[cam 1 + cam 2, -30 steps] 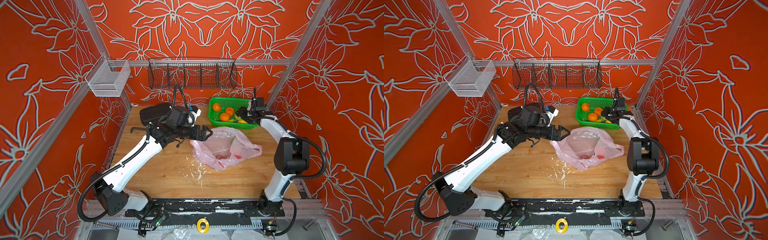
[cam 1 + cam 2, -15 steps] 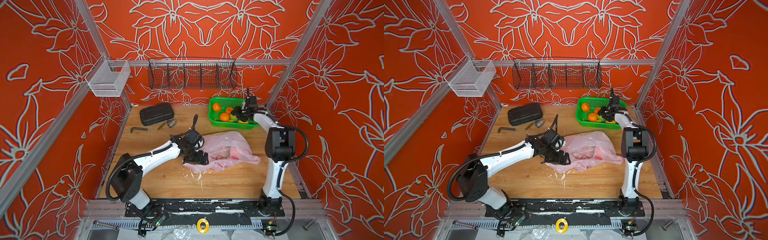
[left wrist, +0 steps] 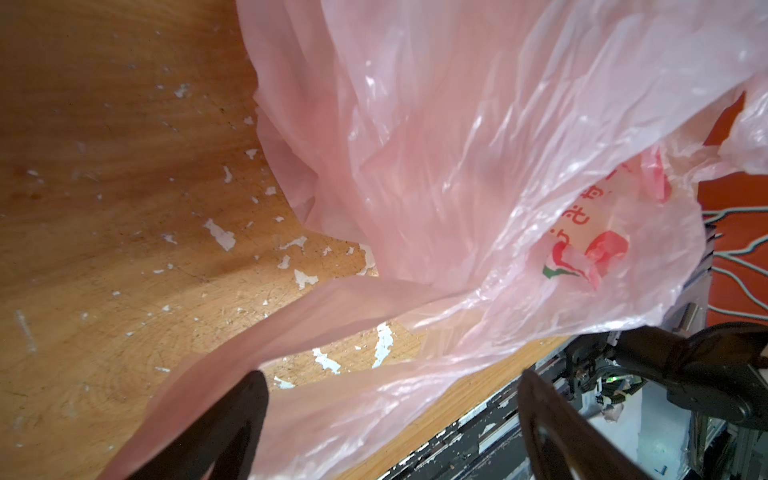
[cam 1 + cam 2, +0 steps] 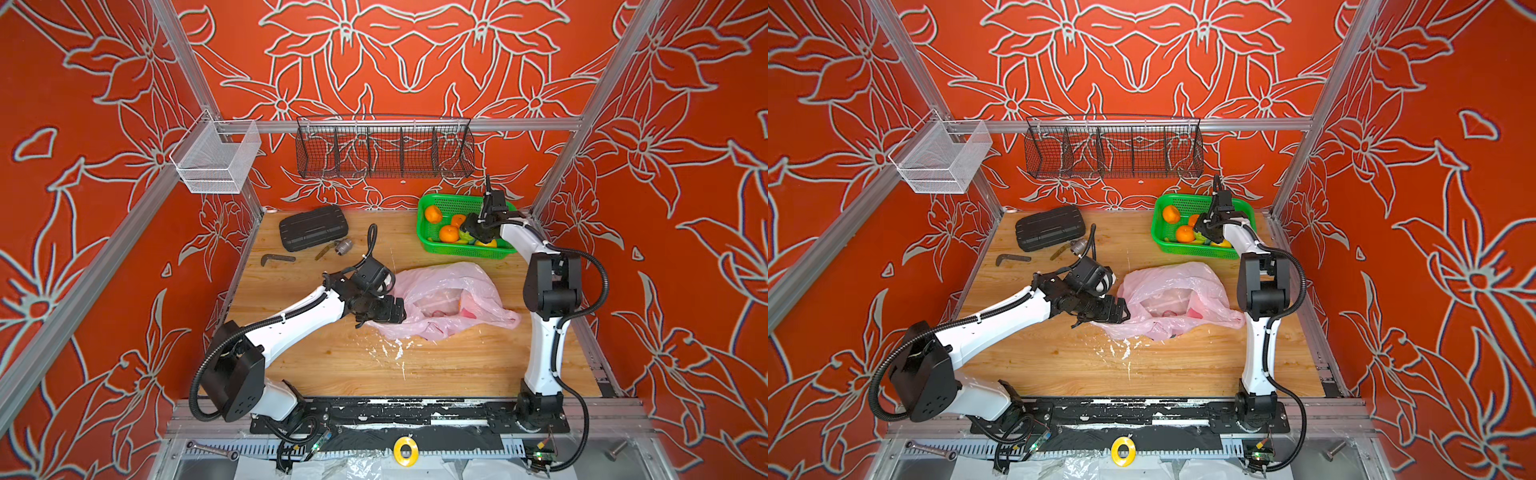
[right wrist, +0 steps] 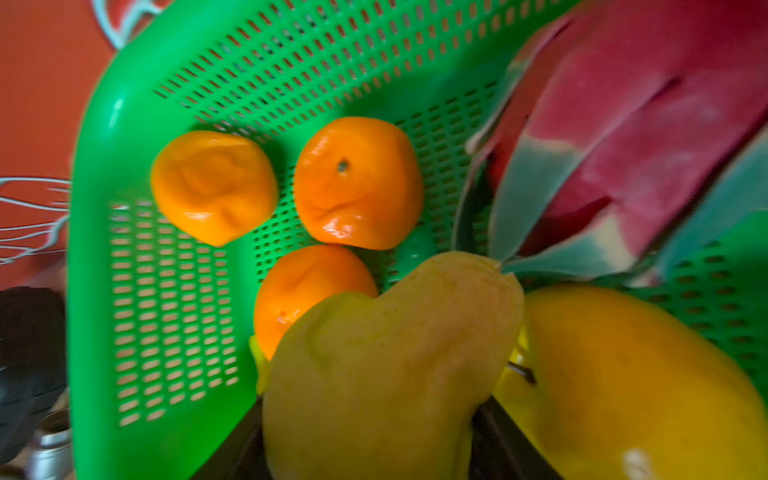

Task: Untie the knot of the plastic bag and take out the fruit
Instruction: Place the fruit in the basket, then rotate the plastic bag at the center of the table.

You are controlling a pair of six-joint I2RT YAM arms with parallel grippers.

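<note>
- Wooden tabletop point(image 4: 332, 361), orange floral walls; pink plastic bag point(image 4: 449, 299) lies mid-table, slack and crumpled.
- Left gripper point(image 3: 390, 376) spread wide at the bag's left edge, a pink fold running between its fingers.
- Right gripper point(image 5: 370, 419) pinches a pear point(image 5: 386, 353) low over the green basket point(image 5: 124, 166), beside three oranges point(image 5: 357, 183).

The wooden table point(image 4: 332, 365) bears a pink plastic bag point(image 4: 449, 291), its rim at the tips of the left pincer point(image 4: 395, 311), with white flecks point(image 4: 392, 347) just nearer the base. Beyond that pincer lie a black case point(image 4: 313, 227), an L-shaped key point(image 4: 276, 259) and a small metal piece point(image 4: 343, 246). A green basket point(image 4: 465, 251) stands under the right pincer point(image 4: 473, 232).
</note>
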